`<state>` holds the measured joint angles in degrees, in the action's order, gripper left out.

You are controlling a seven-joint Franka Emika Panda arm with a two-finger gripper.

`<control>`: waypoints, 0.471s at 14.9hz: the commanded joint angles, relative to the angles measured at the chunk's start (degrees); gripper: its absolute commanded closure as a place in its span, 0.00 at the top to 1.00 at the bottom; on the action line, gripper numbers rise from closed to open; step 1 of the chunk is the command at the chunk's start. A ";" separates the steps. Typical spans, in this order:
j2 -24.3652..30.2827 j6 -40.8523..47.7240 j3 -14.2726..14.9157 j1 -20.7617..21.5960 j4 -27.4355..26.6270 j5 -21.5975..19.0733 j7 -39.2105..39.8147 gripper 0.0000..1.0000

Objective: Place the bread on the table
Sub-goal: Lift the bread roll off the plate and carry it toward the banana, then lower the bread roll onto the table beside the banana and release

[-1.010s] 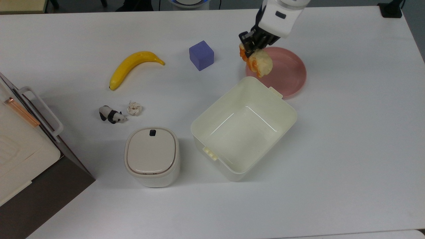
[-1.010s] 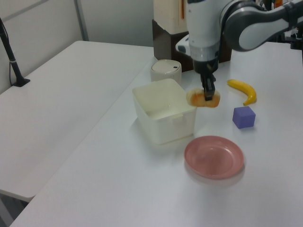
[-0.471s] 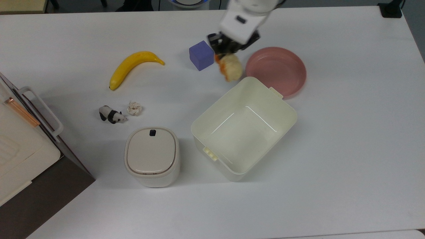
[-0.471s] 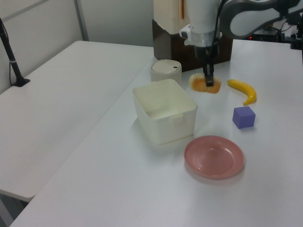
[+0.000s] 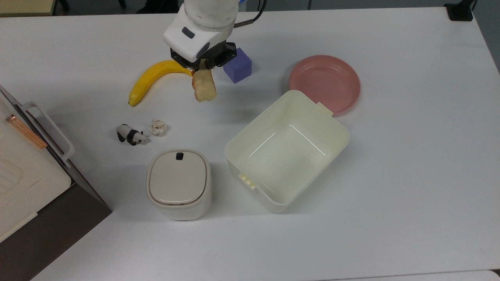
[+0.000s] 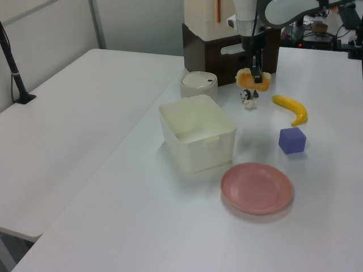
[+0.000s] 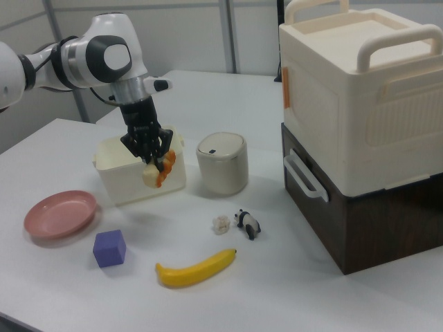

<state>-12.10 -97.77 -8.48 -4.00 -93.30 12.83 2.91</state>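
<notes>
Bare tabletop lies under me, between the banana, purple cube and cream tub.

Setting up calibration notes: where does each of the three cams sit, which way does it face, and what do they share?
Top view: overhead, looking straight down on the table; the arm's wrist comes in from the top edge, gripper holding the bread.
Left view: raised, off the plate end, looking along the table toward the stacked boxes; forearm and wrist show.
Right view: raised, from the banana side, facing the tub; elbow to gripper shows.
Shared: all three see the bread, banana, cube, plate and tub.
</notes>
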 commanded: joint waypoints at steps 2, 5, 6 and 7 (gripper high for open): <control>0.41 -2.34 -0.31 0.22 -0.48 -2.98 1.57 0.21; -0.03 -2.34 -0.31 0.22 -0.48 -3.08 2.18 0.29; -0.29 -2.34 -0.31 0.14 -0.48 -3.08 2.36 0.37; -0.38 -2.34 -0.31 0.13 -0.48 -2.90 2.36 0.42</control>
<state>-12.41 -98.87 -9.06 -3.96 -93.30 10.87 3.34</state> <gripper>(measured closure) 0.714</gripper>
